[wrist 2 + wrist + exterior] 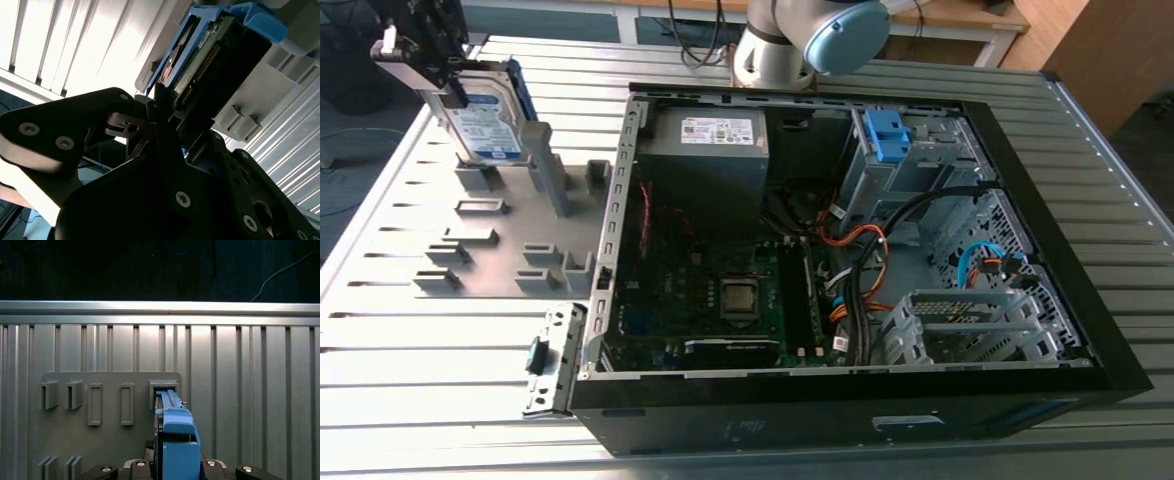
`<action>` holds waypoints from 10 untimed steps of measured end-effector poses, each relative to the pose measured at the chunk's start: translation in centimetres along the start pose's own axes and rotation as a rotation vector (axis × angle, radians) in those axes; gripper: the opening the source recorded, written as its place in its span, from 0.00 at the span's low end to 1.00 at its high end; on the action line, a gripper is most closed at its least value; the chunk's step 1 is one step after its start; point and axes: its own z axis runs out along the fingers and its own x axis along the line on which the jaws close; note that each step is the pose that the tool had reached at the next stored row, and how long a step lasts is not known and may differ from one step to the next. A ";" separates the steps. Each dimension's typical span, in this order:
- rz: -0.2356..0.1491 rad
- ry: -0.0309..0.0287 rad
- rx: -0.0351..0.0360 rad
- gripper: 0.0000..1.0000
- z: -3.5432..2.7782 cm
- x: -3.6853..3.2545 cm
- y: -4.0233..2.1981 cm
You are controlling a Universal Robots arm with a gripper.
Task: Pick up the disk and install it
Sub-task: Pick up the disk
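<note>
The disk point(488, 118), silver with a white-and-blue label and a blue bracket, stands on edge at the far end of the grey holder plate point(494, 250), at the exterior view's left. My gripper point(443, 80) comes down on its upper end and is shut on it. In the second wrist view the black fingers point(127, 125) clamp the disk point(200, 65) from both sides. In the first wrist view the blue bracket point(177, 440) runs from between my fingers to a slot of the holder plate point(100, 440). Whether the disk's lower edge still sits in the slot is unclear.
An open computer case point(854, 230) lies on the slatted metal table point(400, 330), to the exterior view's right of the holder. Inside are a mainboard, cables and a drive cage with a blue clip point(887, 135). The arm's base point(781, 50) stands behind the case.
</note>
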 end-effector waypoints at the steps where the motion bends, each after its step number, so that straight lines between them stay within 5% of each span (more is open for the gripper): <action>1: 0.000 0.0000 -0.0001 0.36 -0.05 0.00 0.00; 10: 0.000 -0.0003 0.0000 0.36 -0.54 -0.02 0.00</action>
